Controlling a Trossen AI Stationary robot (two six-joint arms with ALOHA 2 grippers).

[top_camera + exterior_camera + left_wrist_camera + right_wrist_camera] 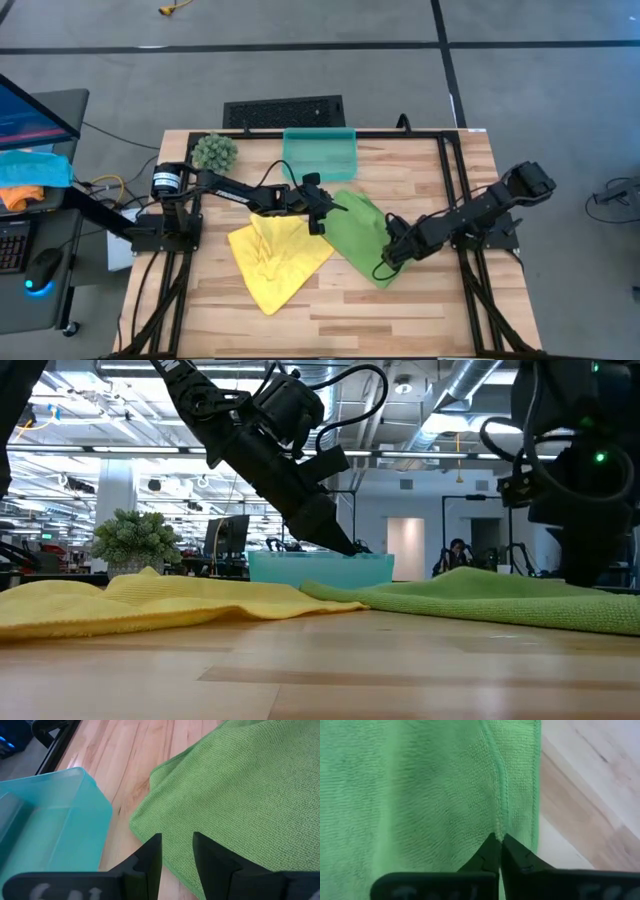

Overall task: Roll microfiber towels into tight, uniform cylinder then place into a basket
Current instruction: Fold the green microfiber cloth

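Right tool (499, 841) pinched shut on green towel (420, 790) fold, apparently gripping, left tool (177, 845) partly open above its edge.

Green towel (420, 785): soft microfiber cloth, matt, fine looped nap, stitched hem along its edge. Yellow towel (275, 255): same matt cloth, rumpled into soft folds. Basket (47, 825): translucent teal plastic, smooth, faint sheen on its walls. Table (420, 310): pale wood planks, visible grain, smooth with a slight satin gloss in the low view. Left gripper (177, 855) and right gripper (499, 847): fingers of dark matt plastic, smooth-faced. Plant ball (214, 152): spiky, matt green.
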